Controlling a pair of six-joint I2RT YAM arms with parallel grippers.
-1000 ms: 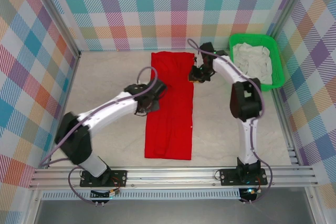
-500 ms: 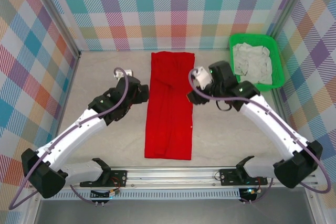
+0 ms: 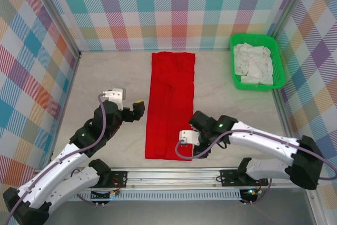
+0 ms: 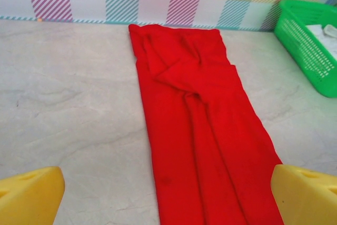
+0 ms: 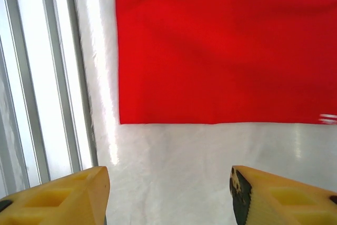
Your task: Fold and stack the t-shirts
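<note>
T-shirt: red strip, long axis running near-to-far.
Right gripper: jaws apart, empty, just off the right edge; it's the closer one!
Left gripper: spread wide, empty, off the left edge.

We see a pale table, a red t-shirt folded lengthwise lying flat on it, a green basket far right.
</note>
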